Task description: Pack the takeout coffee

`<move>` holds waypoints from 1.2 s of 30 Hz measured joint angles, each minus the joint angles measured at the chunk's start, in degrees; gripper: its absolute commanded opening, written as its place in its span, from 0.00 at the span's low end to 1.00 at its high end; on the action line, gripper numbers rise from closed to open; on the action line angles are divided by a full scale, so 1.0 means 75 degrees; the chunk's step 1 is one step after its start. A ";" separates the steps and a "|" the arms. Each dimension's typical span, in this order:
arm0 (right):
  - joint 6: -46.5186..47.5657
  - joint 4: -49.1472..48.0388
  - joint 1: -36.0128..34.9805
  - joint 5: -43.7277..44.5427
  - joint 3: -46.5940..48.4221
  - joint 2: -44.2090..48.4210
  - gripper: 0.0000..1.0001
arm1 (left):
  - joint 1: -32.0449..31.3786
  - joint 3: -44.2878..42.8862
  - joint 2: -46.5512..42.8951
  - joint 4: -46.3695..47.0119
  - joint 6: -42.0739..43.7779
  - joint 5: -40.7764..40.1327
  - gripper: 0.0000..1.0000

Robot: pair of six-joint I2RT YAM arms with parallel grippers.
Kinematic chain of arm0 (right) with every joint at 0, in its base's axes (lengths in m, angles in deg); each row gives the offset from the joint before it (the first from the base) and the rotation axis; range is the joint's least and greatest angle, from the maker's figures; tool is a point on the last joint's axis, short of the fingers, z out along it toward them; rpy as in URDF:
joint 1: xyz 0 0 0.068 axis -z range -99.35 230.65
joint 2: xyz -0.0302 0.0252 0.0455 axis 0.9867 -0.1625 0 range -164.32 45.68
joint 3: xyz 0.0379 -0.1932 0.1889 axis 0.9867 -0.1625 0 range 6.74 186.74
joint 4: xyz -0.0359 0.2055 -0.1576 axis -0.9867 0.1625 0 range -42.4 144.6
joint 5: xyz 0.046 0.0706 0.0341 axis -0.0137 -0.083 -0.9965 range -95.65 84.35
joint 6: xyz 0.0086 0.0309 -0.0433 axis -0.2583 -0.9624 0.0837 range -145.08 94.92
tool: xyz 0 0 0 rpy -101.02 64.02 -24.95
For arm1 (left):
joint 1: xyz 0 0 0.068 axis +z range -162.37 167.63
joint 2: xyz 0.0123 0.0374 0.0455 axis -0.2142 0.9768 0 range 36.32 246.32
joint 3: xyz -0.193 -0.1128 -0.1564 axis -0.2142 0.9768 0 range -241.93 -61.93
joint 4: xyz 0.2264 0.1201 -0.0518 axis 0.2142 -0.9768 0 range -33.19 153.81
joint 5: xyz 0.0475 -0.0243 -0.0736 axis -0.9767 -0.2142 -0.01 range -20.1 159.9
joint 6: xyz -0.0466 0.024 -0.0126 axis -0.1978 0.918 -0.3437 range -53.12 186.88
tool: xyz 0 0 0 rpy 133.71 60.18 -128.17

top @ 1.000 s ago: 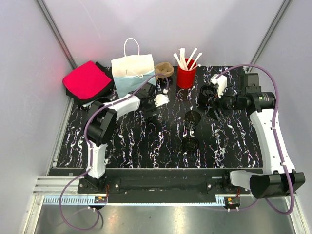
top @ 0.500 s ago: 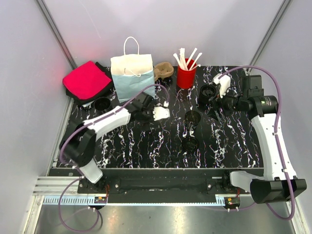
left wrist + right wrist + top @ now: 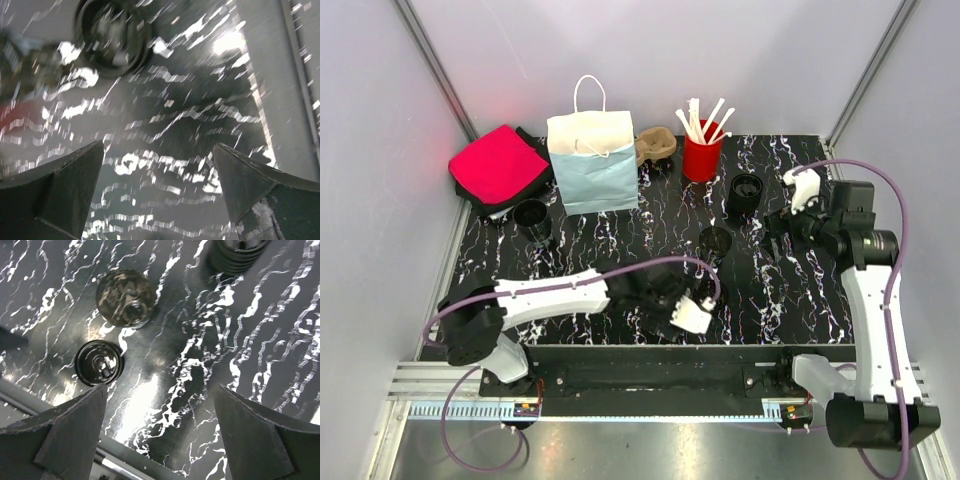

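Note:
A loose black lid lies near the table's front edge. In the left wrist view it is a blurred dark disc (image 3: 112, 35), ahead and to the left of the fingers. My left gripper (image 3: 700, 310) (image 3: 157, 145) hovers low at the front centre just short of it, open, with only table between its fingers. In the top view the left wrist mostly hides the lid. My right gripper (image 3: 772, 238) (image 3: 159, 387) is open and empty over the table's right side, well away from the lid.
A white-and-blue paper bag (image 3: 592, 160) stands at the back, with a red cup of stirrers (image 3: 702, 155) to its right. Lidless black cups stand at the centre (image 3: 717, 240) (image 3: 126, 297) and left, and a stack of black lids at the back right (image 3: 745, 192). A pink bundle (image 3: 498, 165) lies at the back left.
My left arm swung from beside the paper bag down to the front centre by the loose lid. My right gripper drew back to the right from the back-right stack of lids and opened wider.

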 measured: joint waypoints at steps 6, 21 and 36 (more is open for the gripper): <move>-0.0169 -0.0344 0.0163 0.0134 -0.0329 0.0813 0.93 | -0.0644 -0.0009 0.0807 0.0516 0.0058 -0.0344 0.99; -0.0455 -0.0743 0.0557 0.0119 -0.0746 0.1259 0.92 | -0.0772 -0.1393 0.2748 0.0758 0.0055 -0.0691 0.88; -0.0542 -0.0807 0.0647 0.0114 -0.0772 0.1603 0.92 | -0.0775 -0.2524 0.3684 0.0344 0.0149 -0.0694 0.40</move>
